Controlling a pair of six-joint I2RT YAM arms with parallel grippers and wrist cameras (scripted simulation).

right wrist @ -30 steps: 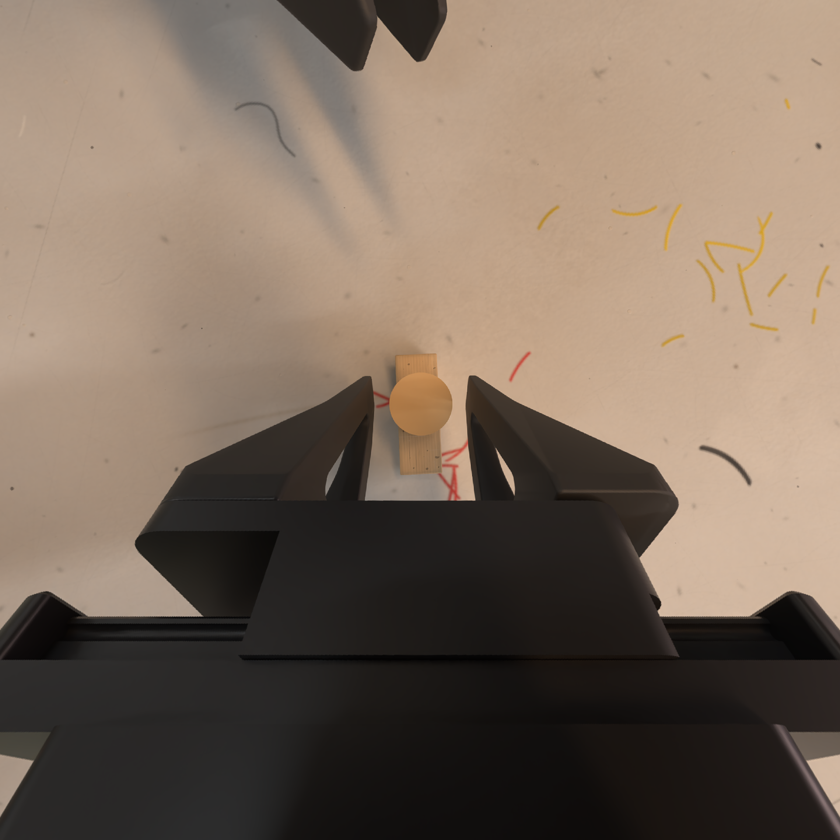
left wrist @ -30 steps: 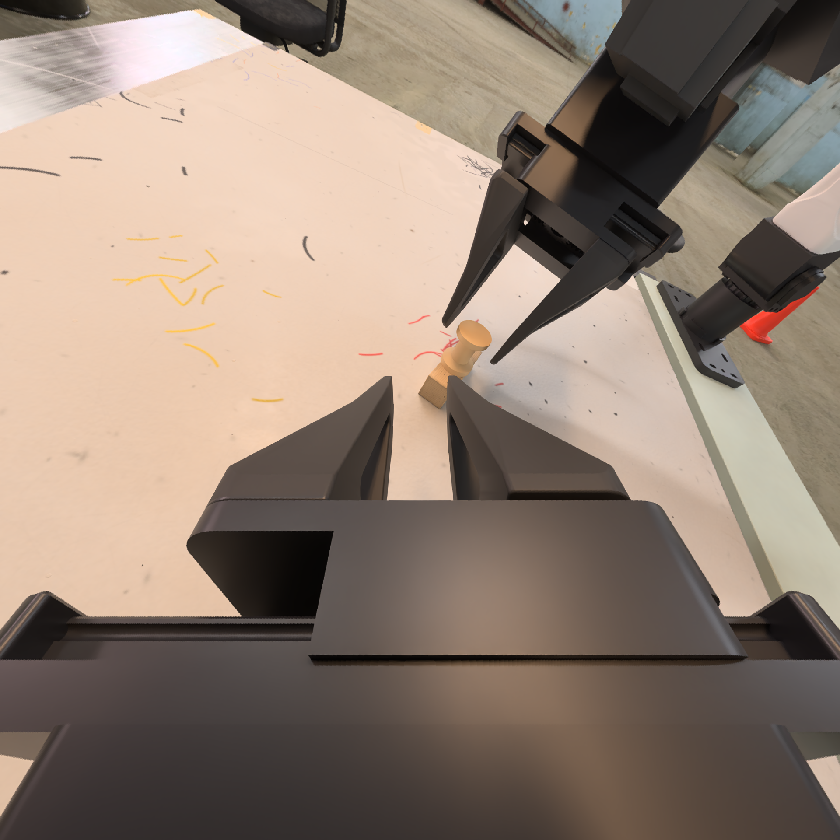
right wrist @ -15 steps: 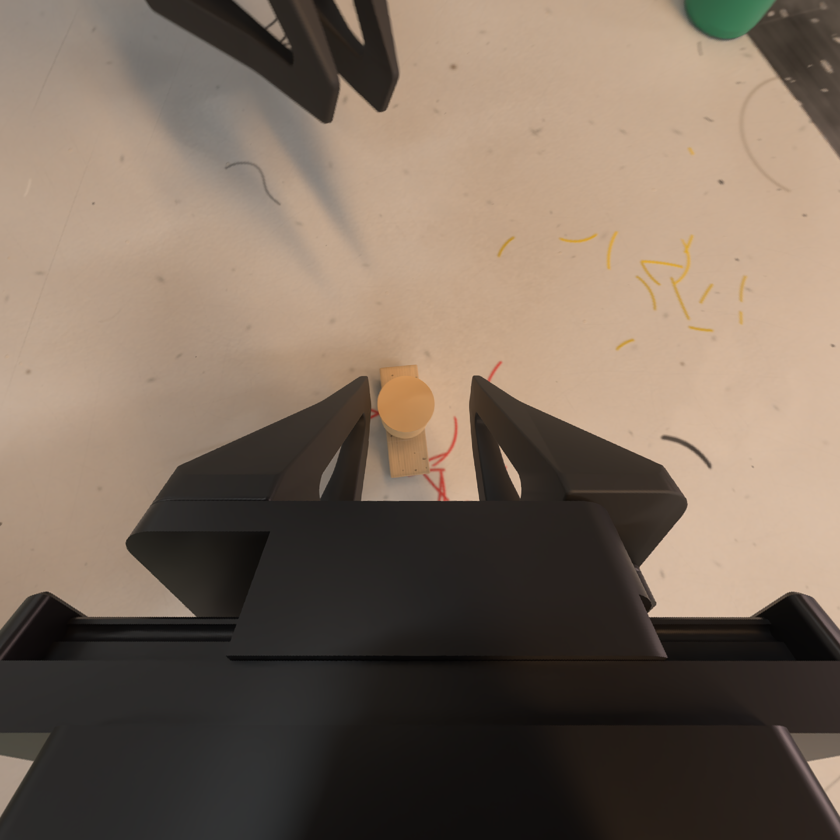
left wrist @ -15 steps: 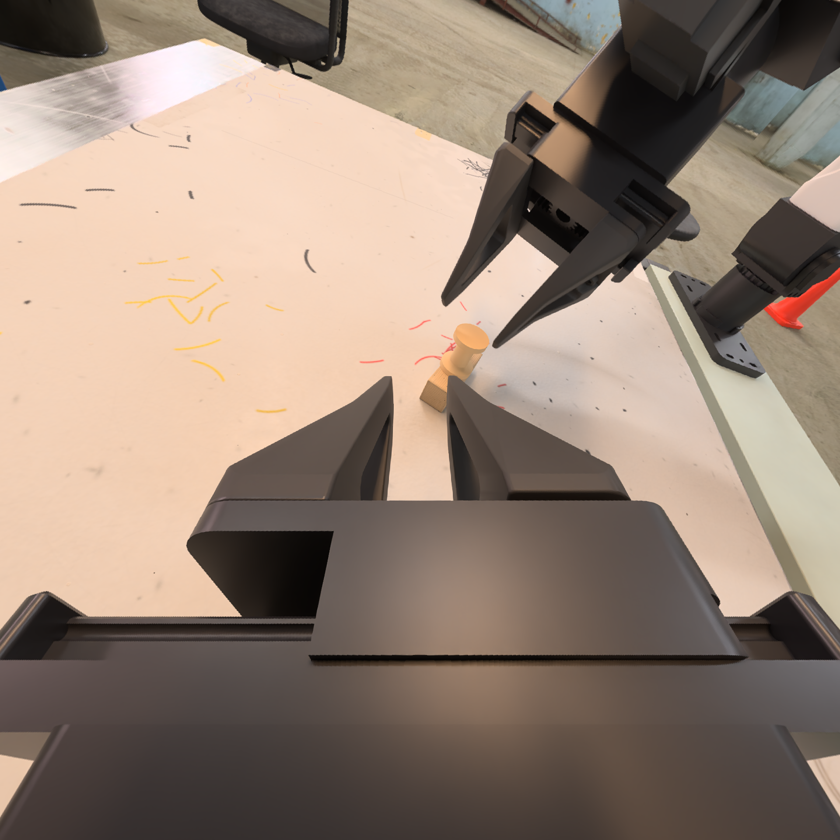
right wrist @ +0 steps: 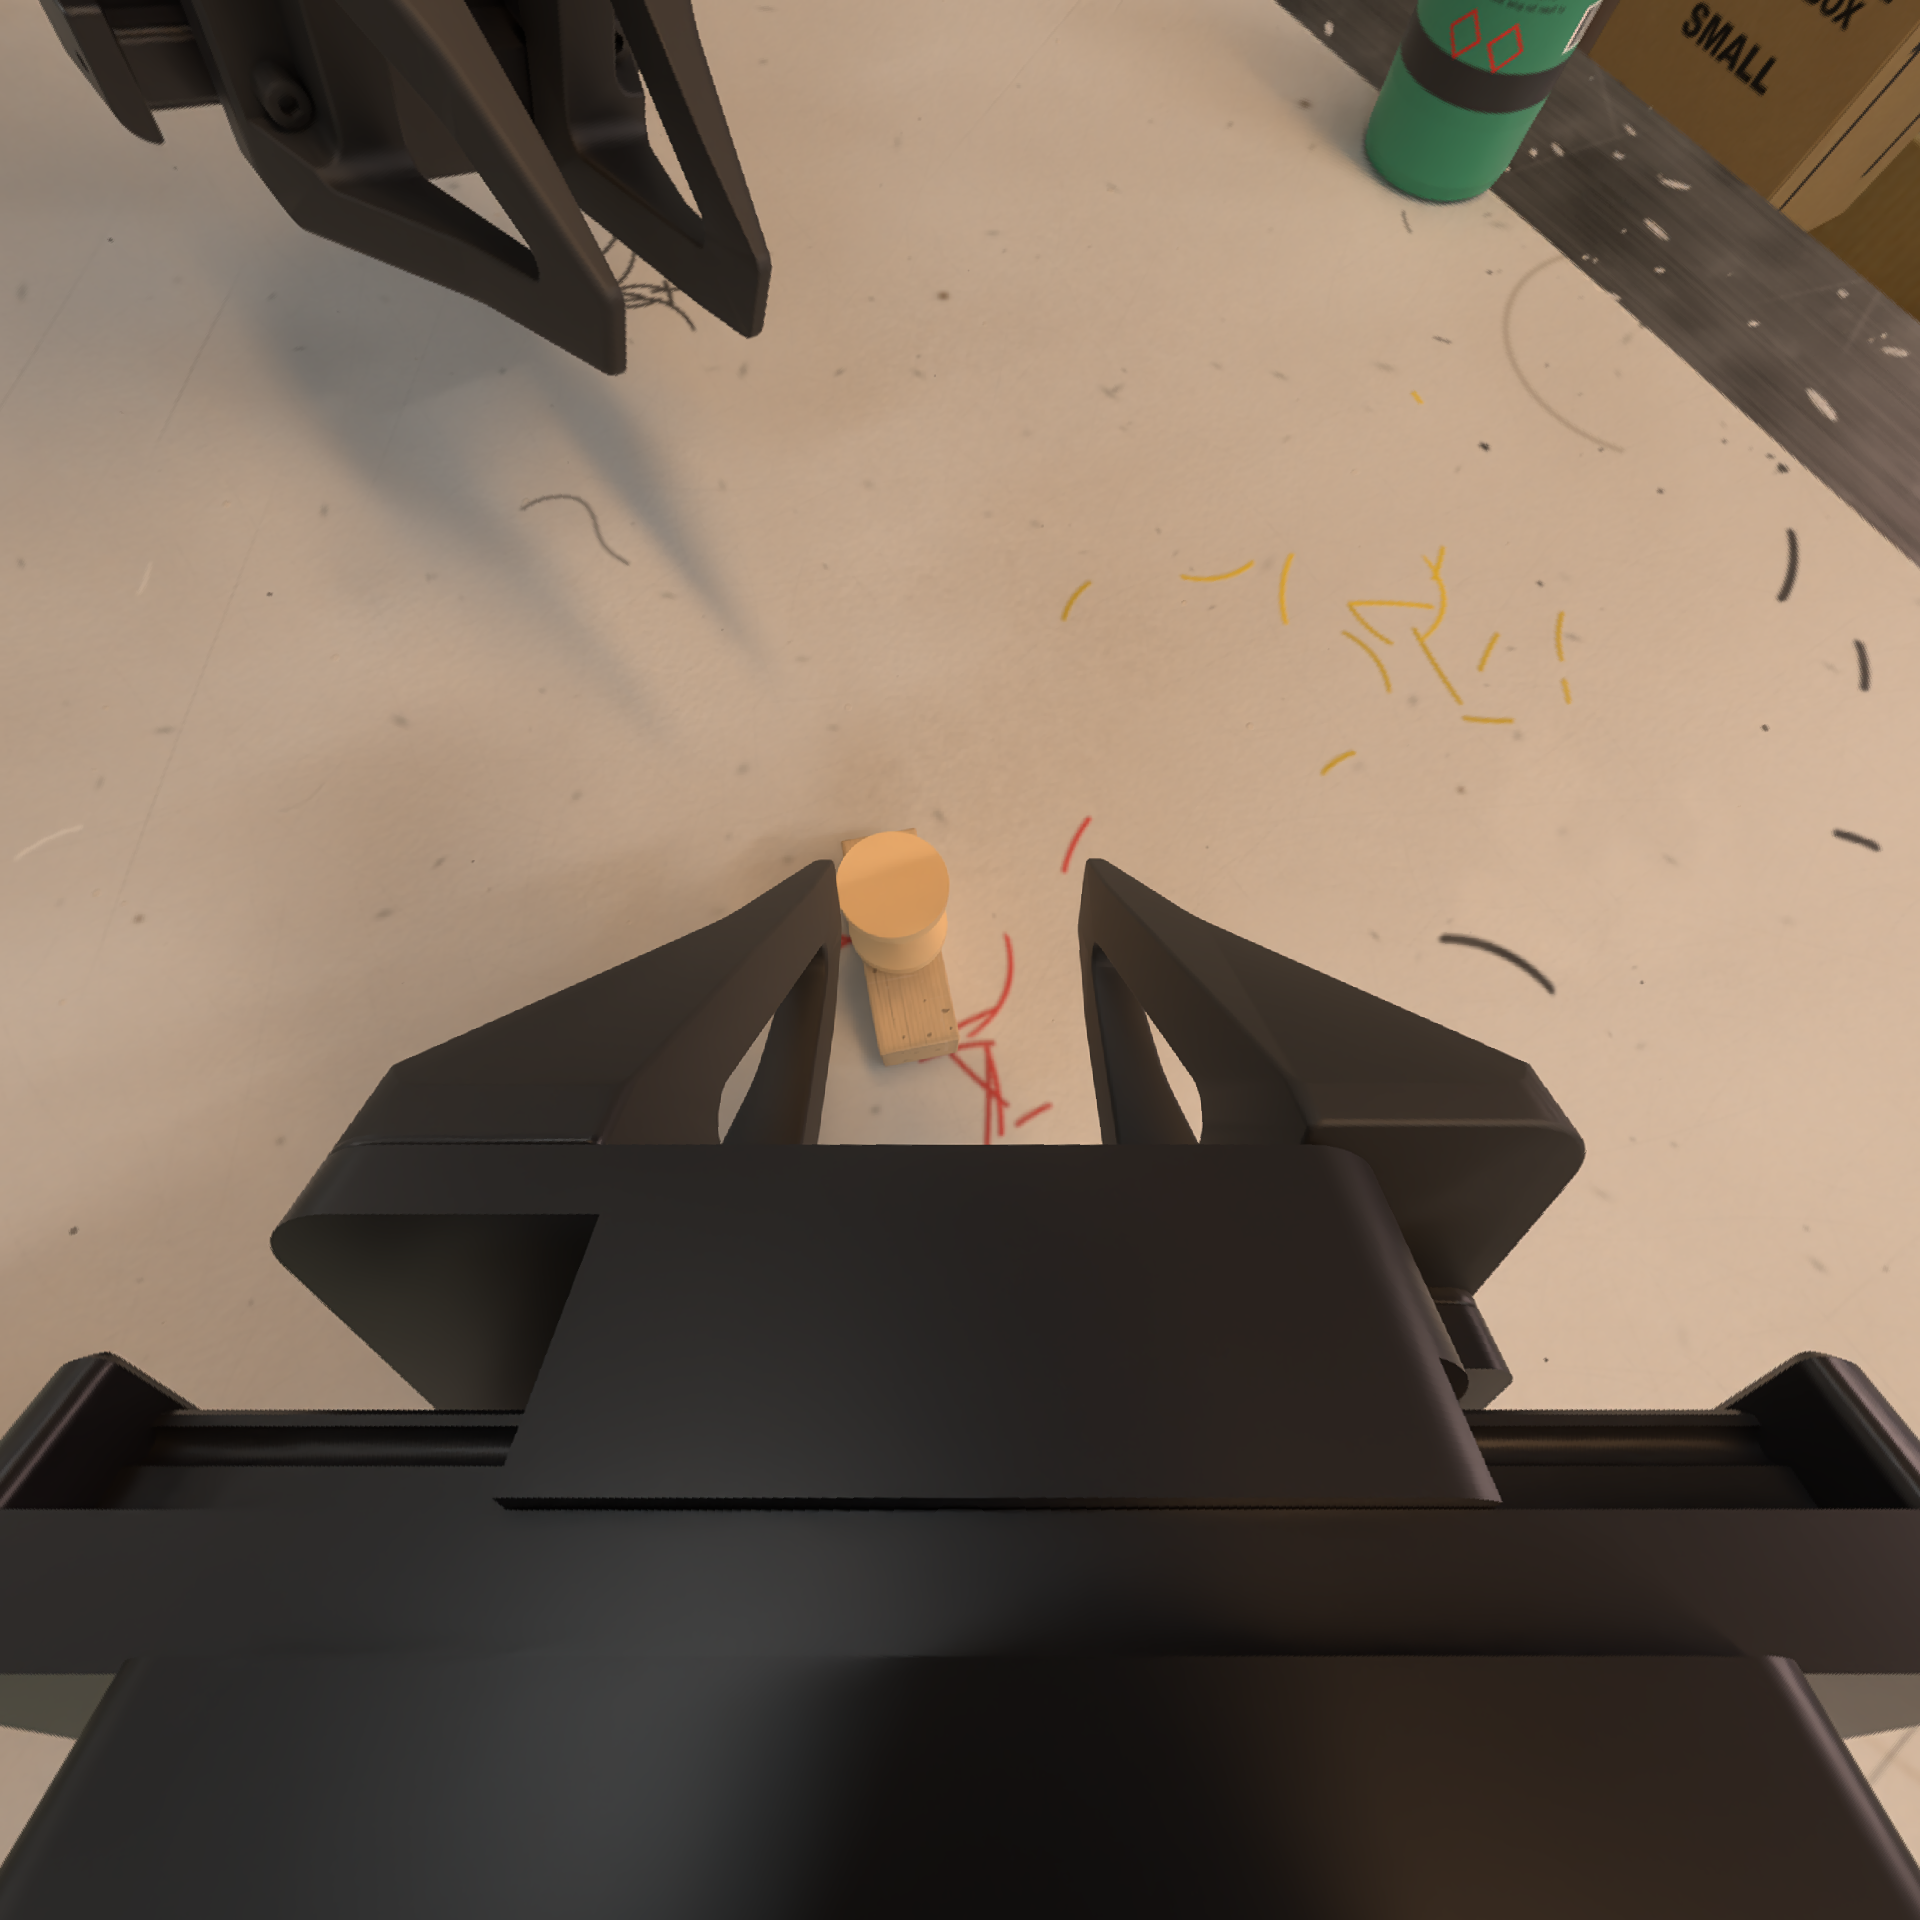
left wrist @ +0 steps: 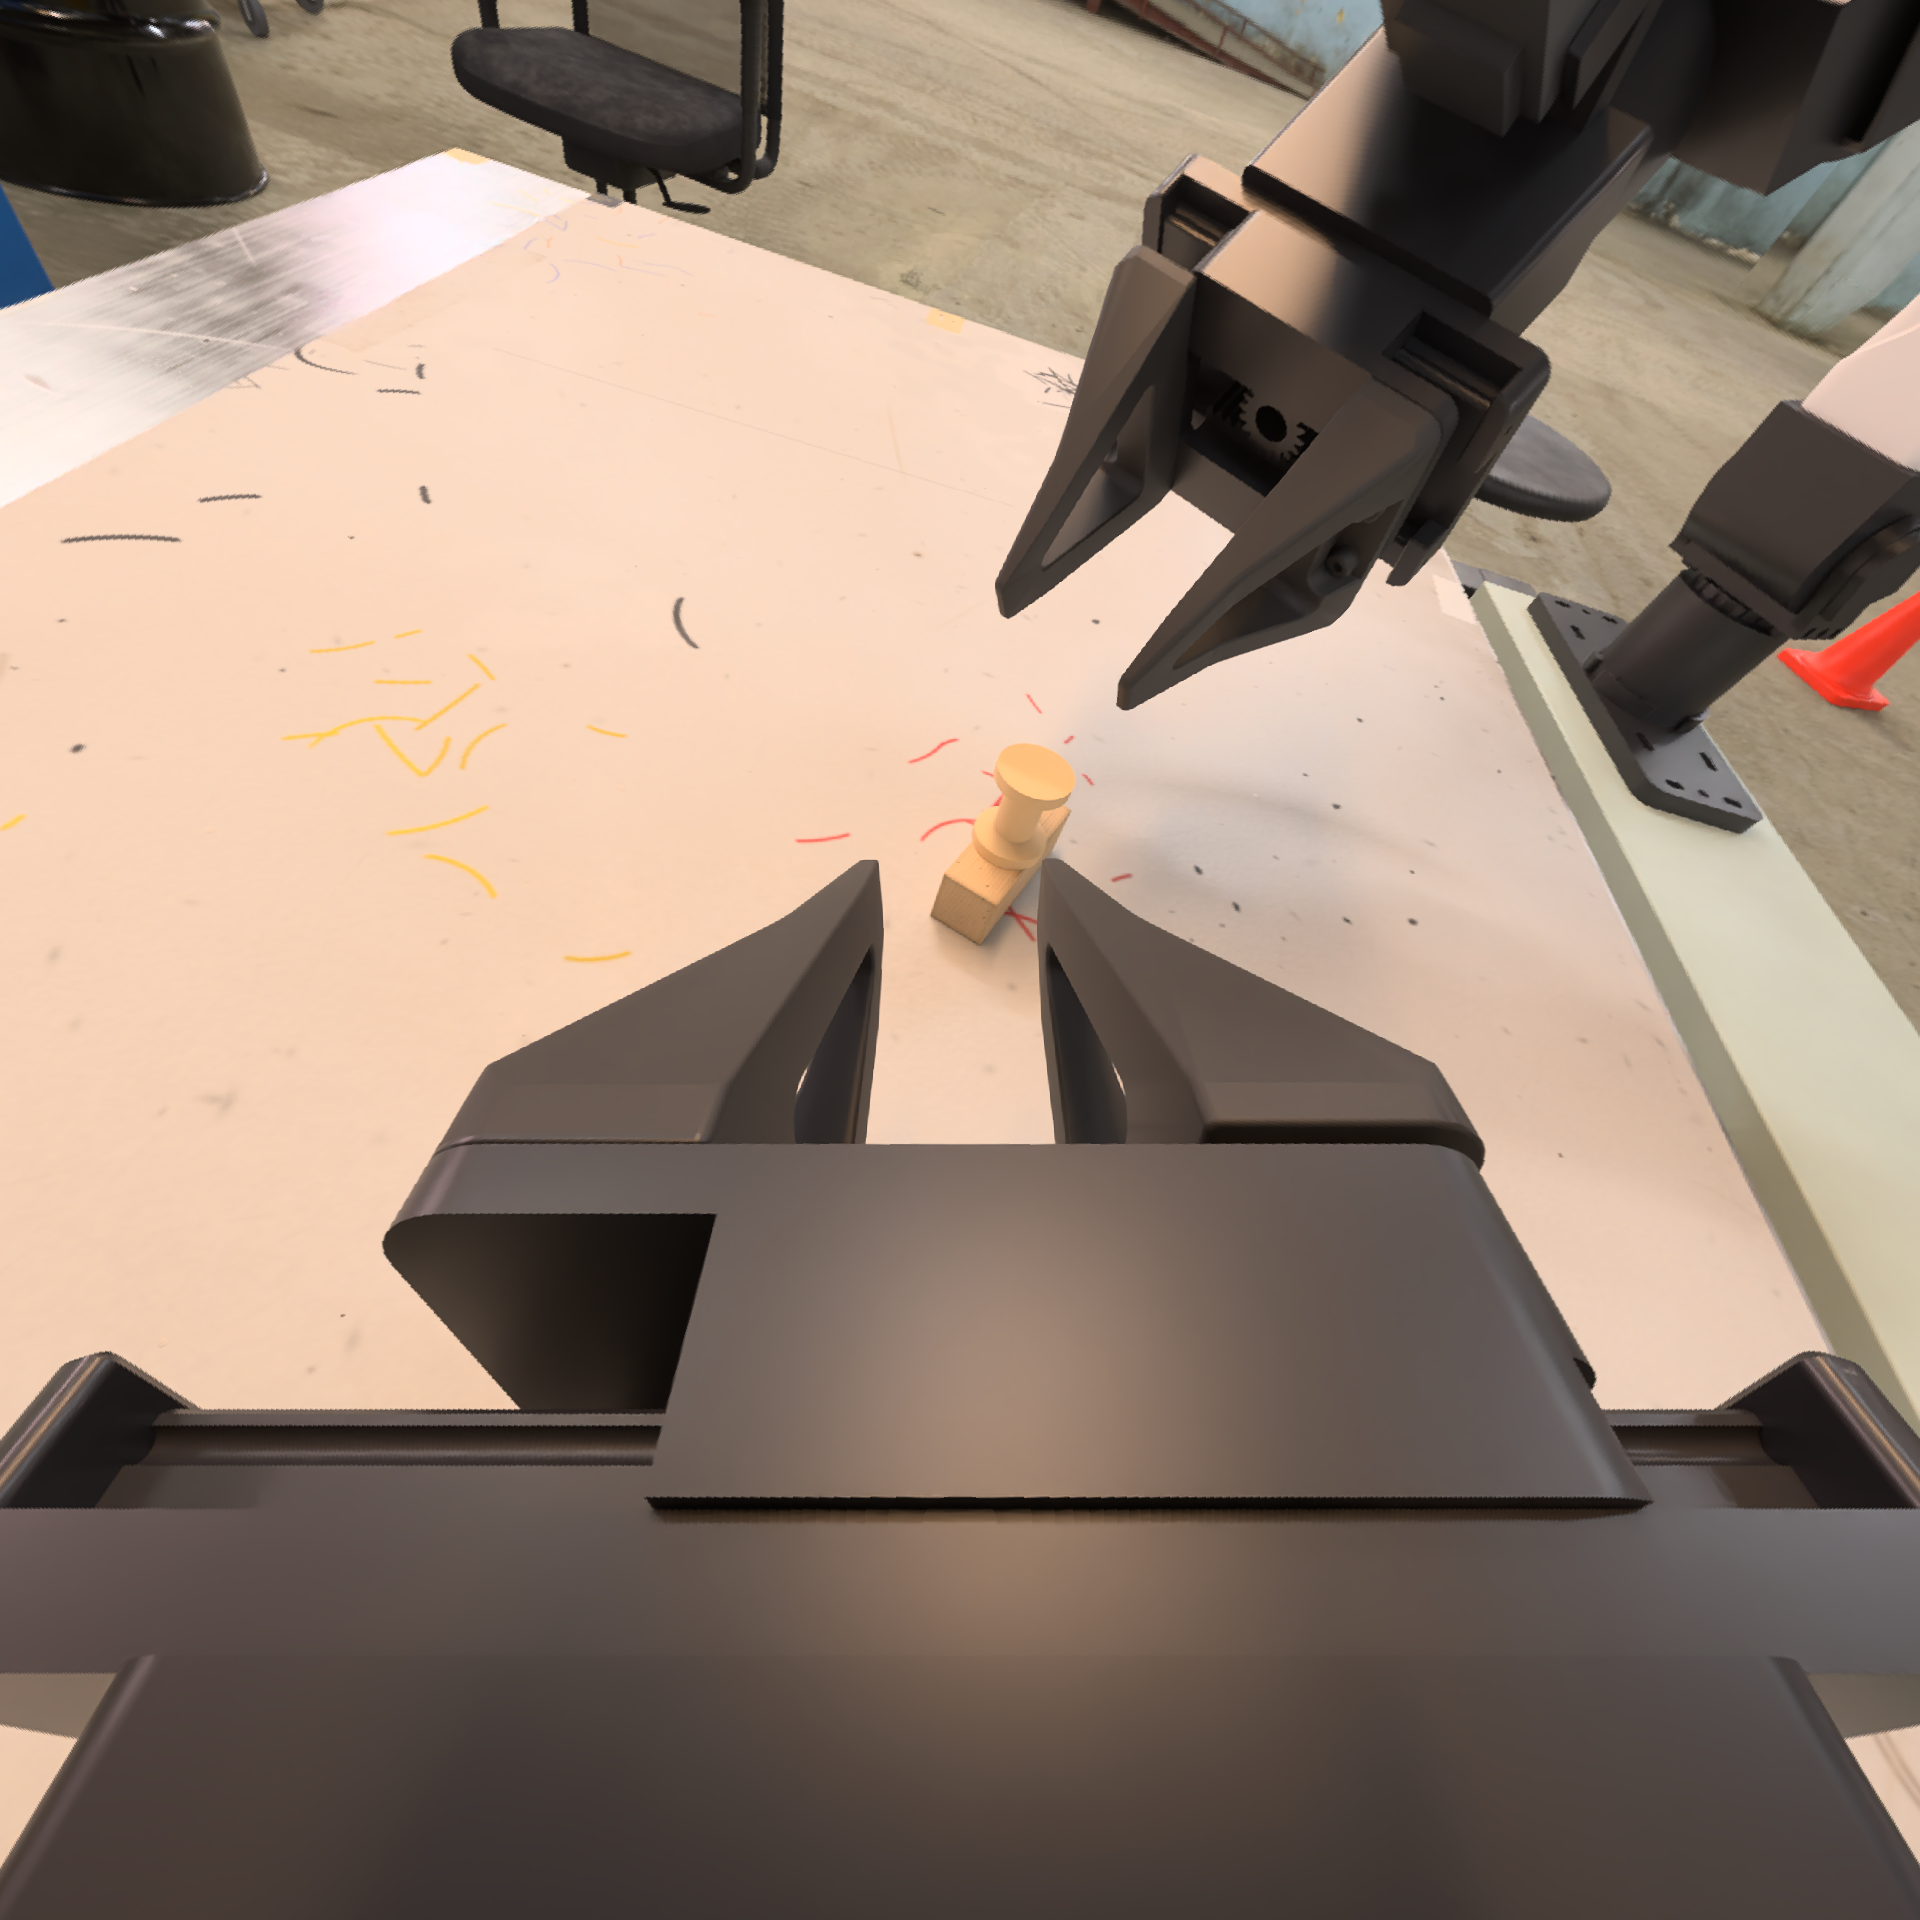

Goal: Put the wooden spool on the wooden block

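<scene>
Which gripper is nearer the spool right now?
Right. The right gripper hangs open just above the spool on the block; the left gripper sits farther back, empty.

Wooden spool (left wrist: 1023,805) upright on wooden block (left wrist: 982,896), on table (left wrist: 623,499).

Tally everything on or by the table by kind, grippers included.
Wooden pieces: 2, the wooden spool standing on the wooden block
Grippers: 2, left gripper, right gripper
Green bottle: 1
Cardboard box: 1
Total: 6
</scene>
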